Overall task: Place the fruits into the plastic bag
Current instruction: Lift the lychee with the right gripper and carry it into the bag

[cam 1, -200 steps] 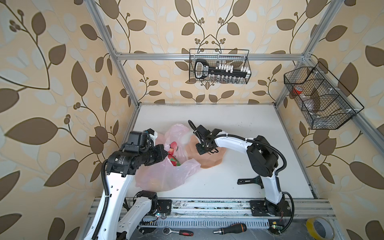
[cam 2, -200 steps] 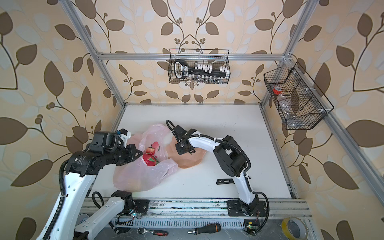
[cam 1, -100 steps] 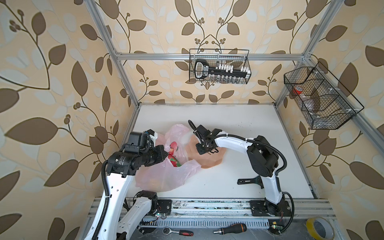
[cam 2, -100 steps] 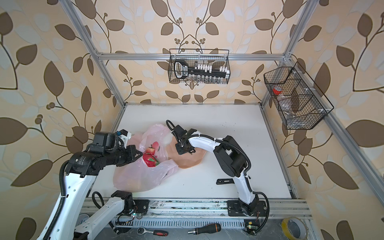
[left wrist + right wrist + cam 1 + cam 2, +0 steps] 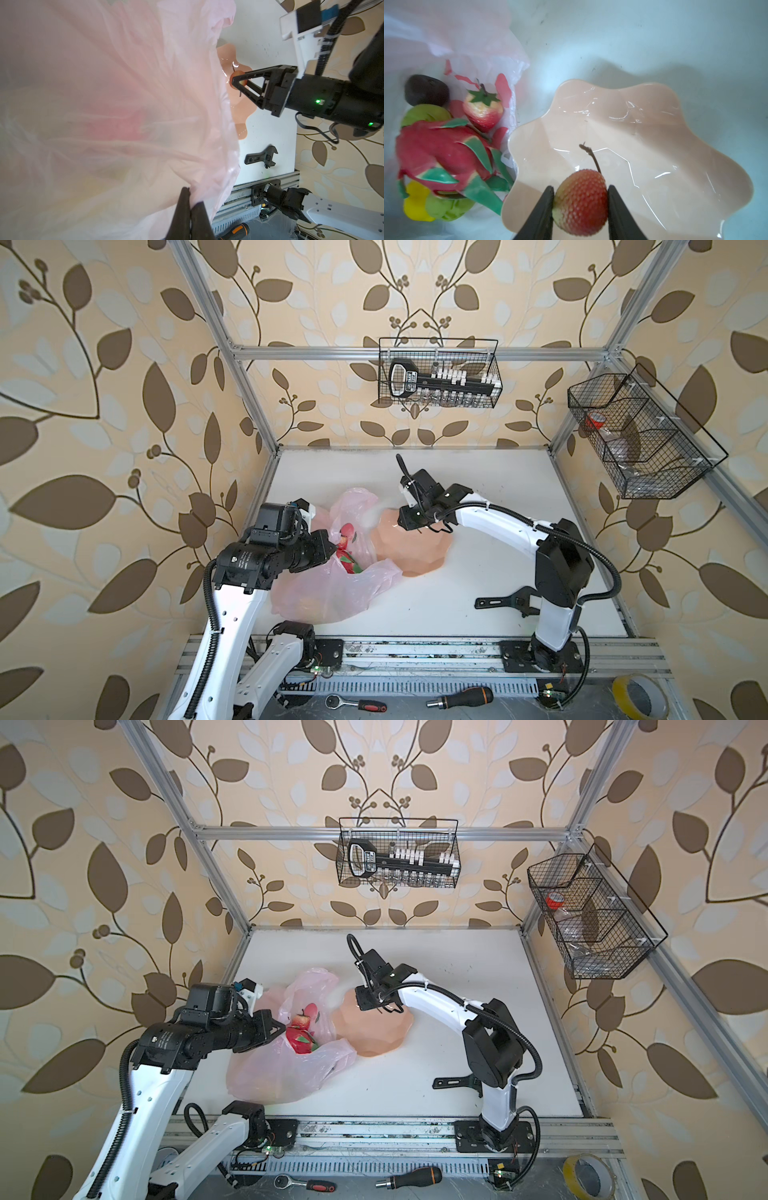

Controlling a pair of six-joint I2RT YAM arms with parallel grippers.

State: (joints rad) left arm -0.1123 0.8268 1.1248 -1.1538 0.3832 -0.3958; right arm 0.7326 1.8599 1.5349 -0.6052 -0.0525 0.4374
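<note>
On the left, the left gripper [image 5: 190, 204] is pressed together on a fold of the plastic bag [image 5: 332, 593] and holds that edge up, so the mouth faces the middle of the counter [image 5: 478, 489]. Inside the bag, the right wrist view shows a dark purple ball [image 5: 426, 90], a strawberry [image 5: 482, 112], the dragon fruit [image 5: 440, 149], two green pears [image 5: 425, 114] [image 5: 446, 207] and a yellow fruit [image 5: 415, 203], all piled close together. Just beside the bag's mouth, and touching it, sits the peach bowl [image 5: 654, 135]. Over it hangs only the lychee [image 5: 581, 199], which the right gripper [image 5: 581, 187] pinches at its sides, stem pointing away from the fingers. The lychee is clear of the bowl's floor. Set against a second ago, the left arm and the bag stand almost where they were in both top views, but the right arm has begun to lift. What is new, as I judge it, is the lift of this lychee. That matters, since it looks like the last fruit outside the bag. A move across the bowl's rim towards the open mouth should finish the job, provided the left arm holds the edge up. Farther right, a black wrench [image 5: 507, 601] lies well apart.
</note>
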